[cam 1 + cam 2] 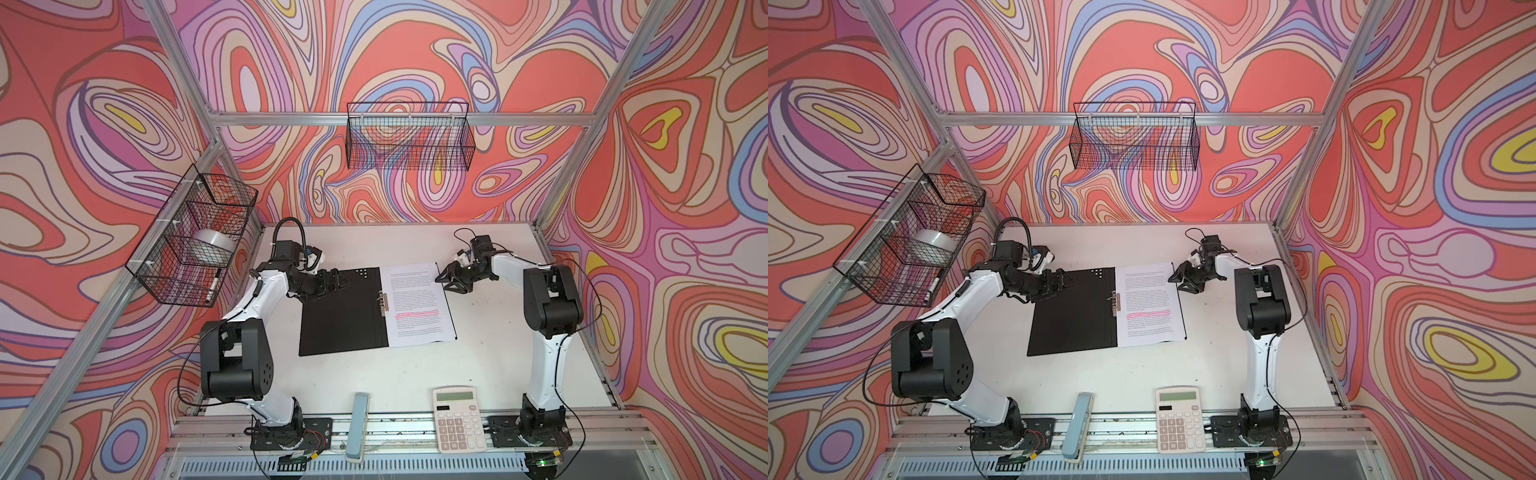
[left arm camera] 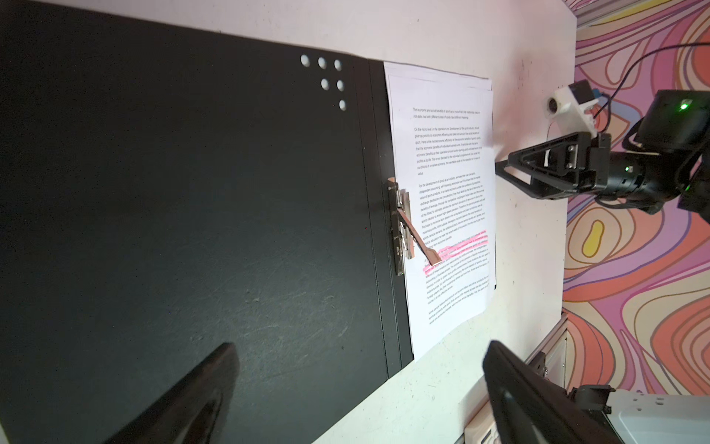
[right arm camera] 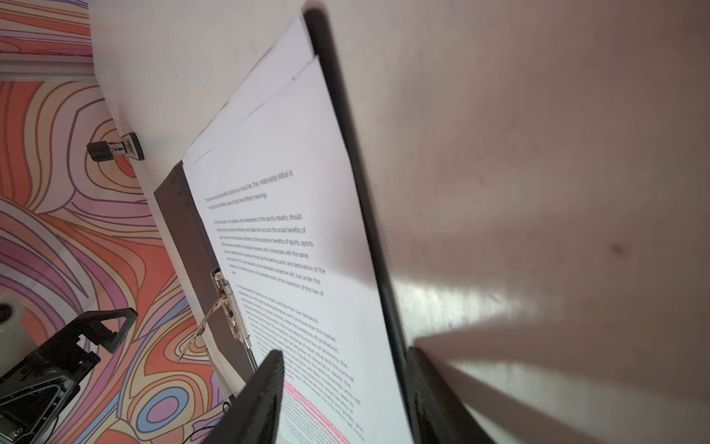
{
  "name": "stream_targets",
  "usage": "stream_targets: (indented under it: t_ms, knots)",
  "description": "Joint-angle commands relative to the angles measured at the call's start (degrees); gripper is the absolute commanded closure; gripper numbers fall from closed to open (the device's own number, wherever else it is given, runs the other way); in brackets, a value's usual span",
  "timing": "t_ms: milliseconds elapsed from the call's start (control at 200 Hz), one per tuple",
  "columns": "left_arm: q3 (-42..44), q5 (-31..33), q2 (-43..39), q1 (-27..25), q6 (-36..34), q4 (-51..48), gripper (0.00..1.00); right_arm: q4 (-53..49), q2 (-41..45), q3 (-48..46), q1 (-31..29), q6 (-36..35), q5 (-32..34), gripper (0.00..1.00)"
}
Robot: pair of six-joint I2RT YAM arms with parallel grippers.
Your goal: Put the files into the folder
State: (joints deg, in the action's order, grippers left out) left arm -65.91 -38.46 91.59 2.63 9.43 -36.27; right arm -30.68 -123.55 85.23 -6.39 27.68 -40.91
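Left gripper (image 1: 341,281): jaws wide, empty, hovering over the far outer corner of the folder's bare black flap. Right gripper (image 1: 442,282): jaws roughly half apart, nothing clamped as far as I can see. It sits at the far right corner of the papers (image 1: 417,305), and in the right wrist view its fingers (image 3: 261,399) straddle the papers' outer edge and the black folder edge beneath. The folder (image 1: 340,320) lies open flat mid-table, black inside up. The papers lie face up on its right half, inner edge against the spine, pink line mid-page. Top sheets look slightly fanned at the far end, so the stack isn't square. The clip (image 2: 399,226) sits on the spine right at the papers' inner edge with its lever (image 2: 420,246) raised over the page. I can't tell whether the sheets are under the clamp. My read: placement is mostly done. What's left looks like squaring the stack, dropping the lever and folding the left flap over. The calculator (image 1: 457,419) at the front edge of the table (image 1: 498,365) is well apart and not involved.
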Motion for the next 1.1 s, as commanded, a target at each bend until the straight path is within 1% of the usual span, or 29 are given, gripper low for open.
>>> stream_targets:
  t_ms: [0,105,225,270,406,451,571,701,826,972,1092]
  knots:
    - [1.2,1.7,-2.4,0.3,-2.3,-1.3,0.0,-2.7,-1.1,1.1,0.3,-2.0,5.2,0.46]
    - [2.0,3.7,-2.9,0.3,-3.4,-0.7,0.0,-2.4,3.2,-0.4,0.3,-2.4,11.2,0.46]
    - [2.5,1.8,-2.6,0.3,-7.4,-0.9,0.0,-2.0,10.6,-3.5,0.2,-2.2,15.7,0.47]
    - [2.5,1.1,-2.2,0.3,-9.5,-1.4,0.0,-2.3,13.8,-4.6,0.1,-2.1,16.6,0.48]
    - [3.1,1.9,-1.3,0.0,-14.0,-1.5,0.0,-4.9,21.7,-7.7,-0.6,-1.9,18.2,0.49]
    - [3.0,3.2,-1.1,-0.8,-15.4,-2.0,0.0,-6.0,25.1,-8.5,-1.3,-1.6,18.9,0.49]
    - [2.1,6.8,-0.1,-3.3,-17.6,-3.7,0.0,-8.6,29.3,-9.6,-5.3,-1.1,21.6,0.5]
    - [1.5,8.2,0.6,-4.5,-18.4,-4.5,0.0,-11.4,30.5,-8.0,-11.2,-0.6,25.7,0.5]
    - [1.5,11.4,0.0,-5.4,-19.4,-4.5,0.0,-12.0,30.2,-5.6,-16.2,0.2,29.3,0.5]
    - [1.8,15.7,-0.9,-6.1,-20.6,-4.3,0.0,-12.9,27.2,-2.1,-20.3,0.1,31.3,0.51]
    - [2.2,17.1,-1.7,-6.3,-20.5,-3.7,0.0,-14.8,23.4,2.6,-24.0,-0.9,33.2,0.51]
